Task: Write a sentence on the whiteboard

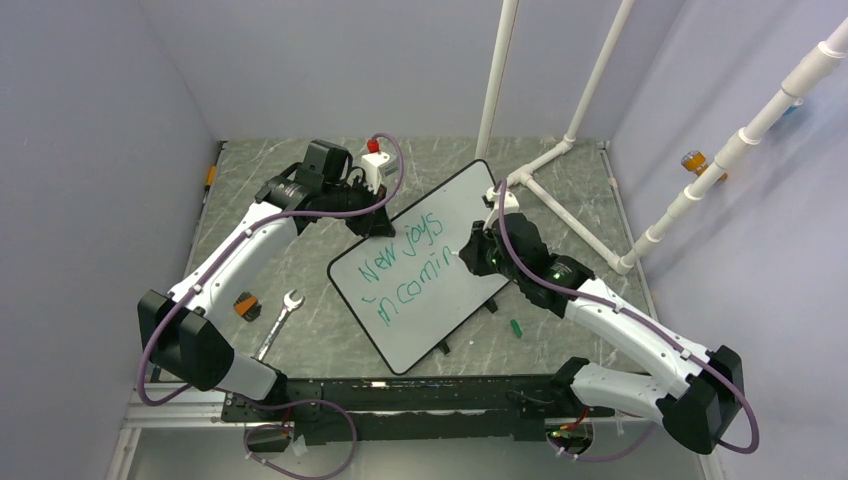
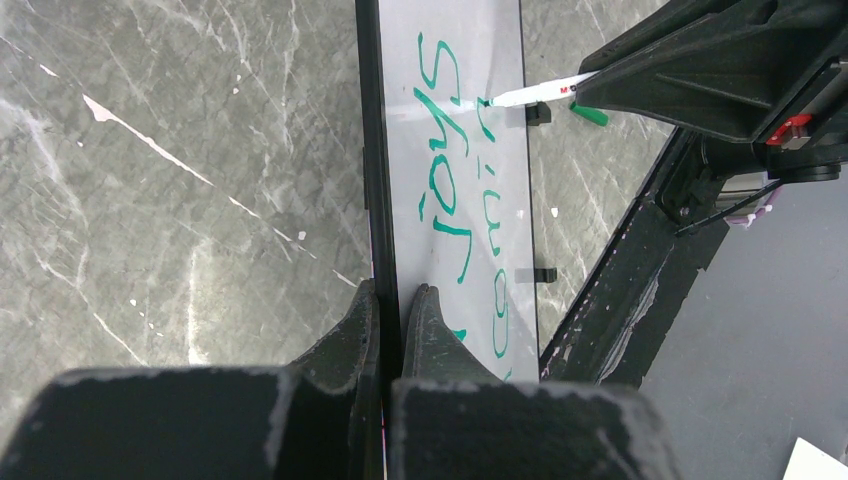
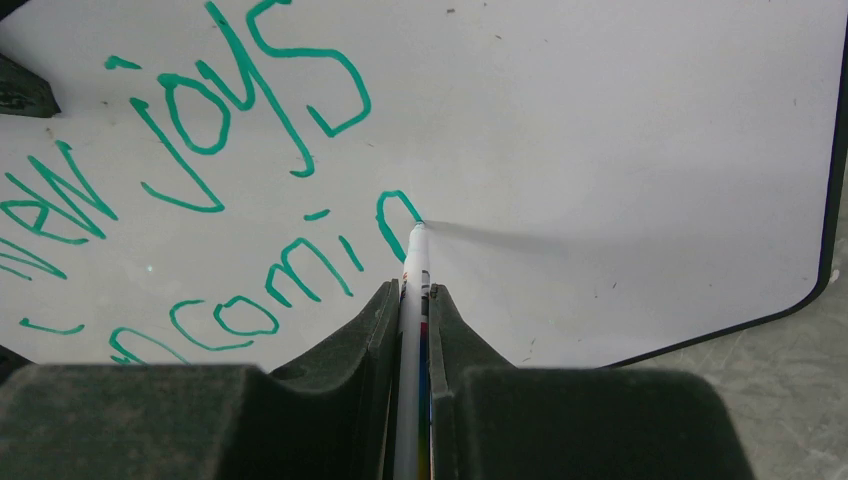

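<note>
The right gripper (image 3: 410,300) is pinched narrowly around a white marker (image 3: 414,262). The marker's tip touches the whiteboard (image 3: 620,150) at the end of the green sentence (image 3: 200,130), which reads "New joys incomin" with its last letter half-formed. The left gripper (image 2: 392,305) is clamped tight on the board's black rim, and the board is held askew above the grey marbled table (image 1: 320,340) between the arms.

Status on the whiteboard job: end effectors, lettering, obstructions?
Left end effector shut on whiteboard rim. Right end effector shut on marker, tip down mid-letter. Sentence reads "New joys incomin" so far. Wrench, green cap lie off board.
</note>
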You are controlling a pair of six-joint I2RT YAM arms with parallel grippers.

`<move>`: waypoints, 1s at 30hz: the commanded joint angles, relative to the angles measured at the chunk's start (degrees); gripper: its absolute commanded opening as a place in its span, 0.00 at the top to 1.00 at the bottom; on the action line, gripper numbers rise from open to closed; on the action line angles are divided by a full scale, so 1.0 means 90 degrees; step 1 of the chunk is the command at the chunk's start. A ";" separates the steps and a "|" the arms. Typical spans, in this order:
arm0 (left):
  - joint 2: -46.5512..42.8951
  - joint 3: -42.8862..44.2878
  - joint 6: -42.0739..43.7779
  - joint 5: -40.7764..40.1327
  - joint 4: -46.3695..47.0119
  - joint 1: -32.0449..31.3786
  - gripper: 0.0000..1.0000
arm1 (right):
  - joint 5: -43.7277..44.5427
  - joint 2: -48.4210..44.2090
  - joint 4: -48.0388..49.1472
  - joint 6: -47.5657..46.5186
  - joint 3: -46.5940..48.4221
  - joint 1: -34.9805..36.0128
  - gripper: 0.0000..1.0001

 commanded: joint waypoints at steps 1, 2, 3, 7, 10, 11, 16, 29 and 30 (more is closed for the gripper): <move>-0.0043 -0.0084 0.0852 -0.0649 0.0039 -0.0129 1.00 | 0.0069 -0.0161 -0.0013 0.0132 -0.0177 -0.0020 1.00; -0.0043 -0.0084 0.0857 -0.0644 0.0036 -0.0131 1.00 | 0.0068 -0.0181 -0.0019 0.0145 -0.0202 -0.0021 1.00; -0.0043 -0.0084 0.0860 -0.0648 0.0035 -0.0129 1.00 | 0.0063 -0.0199 -0.0014 0.0148 -0.0219 -0.0023 1.00; -0.0043 -0.0083 0.0853 -0.0647 0.0035 -0.0132 1.00 | 0.0065 -0.0251 -0.0041 0.0176 -0.0249 -0.0021 1.00; -0.0043 -0.0084 0.0855 -0.0649 0.0036 -0.0132 1.00 | 0.0063 -0.0286 -0.0073 0.0196 -0.0241 -0.0021 1.00; -0.0043 -0.0082 0.0853 -0.0641 0.0041 -0.0124 1.00 | 0.0064 -0.0308 -0.0093 0.0201 -0.0236 -0.0021 1.00; -0.0043 -0.0081 0.0856 -0.0646 0.0033 -0.0132 1.00 | 0.0080 -0.0494 -0.0214 0.0257 -0.0184 -0.0026 1.00; -0.0033 -0.0074 0.0860 -0.0656 0.0031 -0.0124 1.00 | 0.0453 -0.0528 -0.0183 0.0276 0.0025 -0.0037 1.00; -0.0033 -0.0076 0.0854 -0.0657 0.0028 -0.0125 1.00 | 0.0471 -0.0513 -0.0157 0.0262 0.0039 -0.0052 1.00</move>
